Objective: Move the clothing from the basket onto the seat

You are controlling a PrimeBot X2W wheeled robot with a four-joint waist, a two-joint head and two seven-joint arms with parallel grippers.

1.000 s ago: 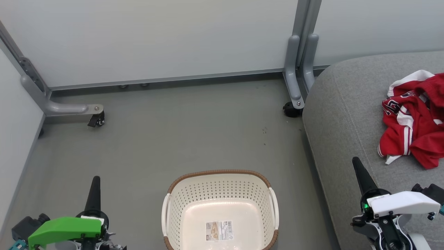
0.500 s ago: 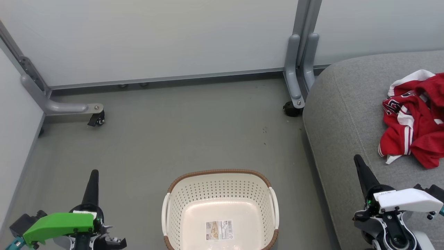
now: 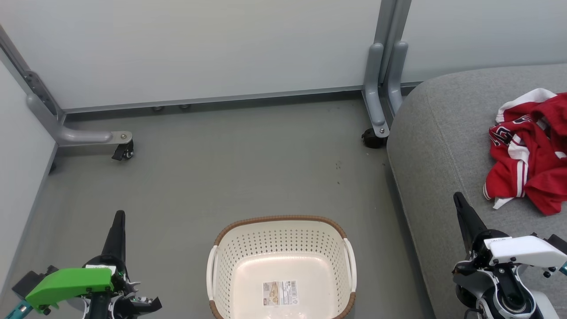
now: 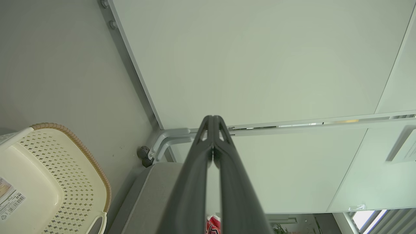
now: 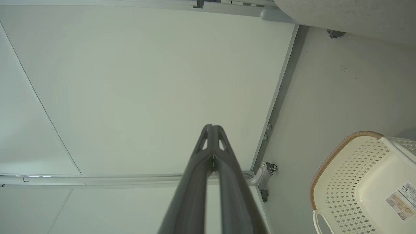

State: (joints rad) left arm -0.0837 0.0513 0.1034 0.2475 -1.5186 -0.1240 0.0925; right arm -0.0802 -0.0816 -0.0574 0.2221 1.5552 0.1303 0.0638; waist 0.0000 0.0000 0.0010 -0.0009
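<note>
The red clothing point(image 3: 529, 153) lies crumpled on the grey seat point(image 3: 438, 146) at the right, its white stripes and lettering showing. On the floor at bottom centre stands the cream basket point(image 3: 281, 266), with nothing in it but a barcode sticker. My left gripper point(image 3: 118, 215) is shut, low at the left of the basket, holding nothing. Over the seat's front part, my right gripper point(image 3: 456, 196) is shut too, below and left of the clothing. The left wrist view shows the basket point(image 4: 48, 182), the seat point(image 4: 152, 195) and a sliver of red clothing point(image 4: 213, 225). The right wrist view shows the basket point(image 5: 360, 182).
Pale partition panels point(image 3: 199, 48) close the back and left. Their grey metal feet with castors stand on the floor at the left point(image 3: 122, 153) and by the seat's corner point(image 3: 374, 138). Grey floor point(image 3: 230, 173) lies open between basket and panels.
Both grippers have drifted slightly: the left tip a little up, the right gripper a little up and right. Clothing and basket have not moved.
</note>
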